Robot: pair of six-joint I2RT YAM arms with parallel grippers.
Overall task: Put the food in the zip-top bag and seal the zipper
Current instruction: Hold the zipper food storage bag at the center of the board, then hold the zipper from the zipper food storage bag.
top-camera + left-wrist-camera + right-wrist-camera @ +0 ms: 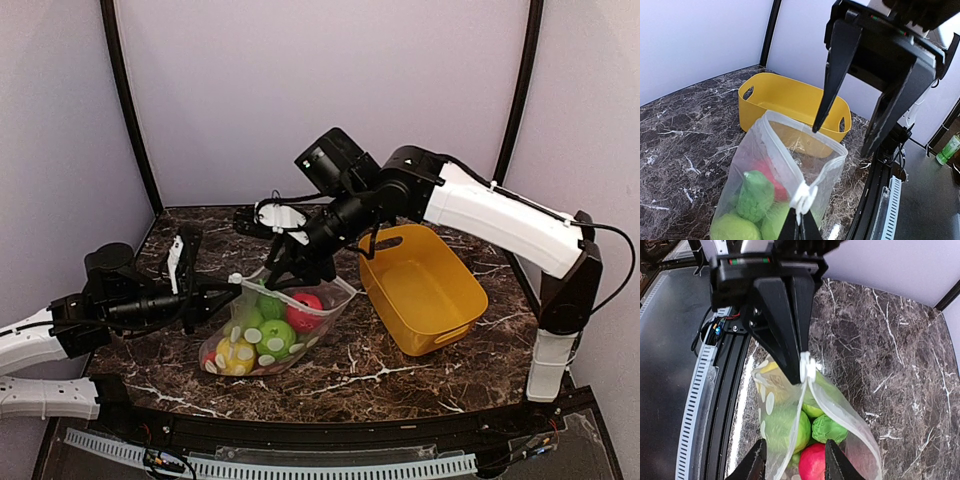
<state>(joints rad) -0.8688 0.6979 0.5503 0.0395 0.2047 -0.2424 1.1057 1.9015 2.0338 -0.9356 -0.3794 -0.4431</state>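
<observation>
The clear dotted zip-top bag lies on the marble table with its mouth lifted and open. Inside is the food: a green apple, a red piece and a yellow lemon. My left gripper is shut on the white end of the zipper and holds that corner up. My right gripper is open over the mouth, one finger on each side of the near rim. In the right wrist view the red piece and green pieces show between the two zipper strips.
The yellow basket stands right of the bag and looks empty; it shows behind the bag in the left wrist view. The black table frame runs along the near edge.
</observation>
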